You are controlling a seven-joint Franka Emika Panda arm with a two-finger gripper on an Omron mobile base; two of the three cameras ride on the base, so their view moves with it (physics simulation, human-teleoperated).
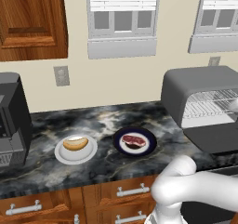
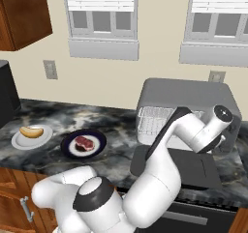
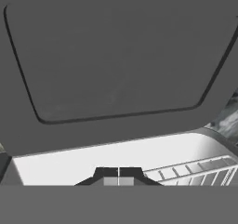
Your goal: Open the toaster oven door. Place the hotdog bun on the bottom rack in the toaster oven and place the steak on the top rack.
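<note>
Nearest the base, the gripper (image 3: 119, 173) is being shown in the hand view with its two dark fingertips pressed together and nothing caught between them; it is being held just over the toaster oven door (image 3: 116, 60), which is lying folded down and flat. In the right base view the same door (image 2: 186, 167) is being seen resting open in front of the toaster oven (image 2: 193, 94), so the opening step is being judged as done.

Further along the counter (image 1: 102, 121), the steak (image 1: 133, 141) is sitting on a dark plate (image 1: 148, 144), and the hotdog bun (image 1: 75, 143) is lying on a white plate (image 1: 88, 153) just beside it, to the left. Both are well apart from the oven and are not being touched, so both placements are being counted as still to do.

Farthest back, inside the pale cavity, the top rack (image 1: 214, 97) and the bottom rack (image 1: 204, 110) are showing bare, with nothing resting on either as far as can be seen. The fetching of the bun is being judged the likely next step.
</note>
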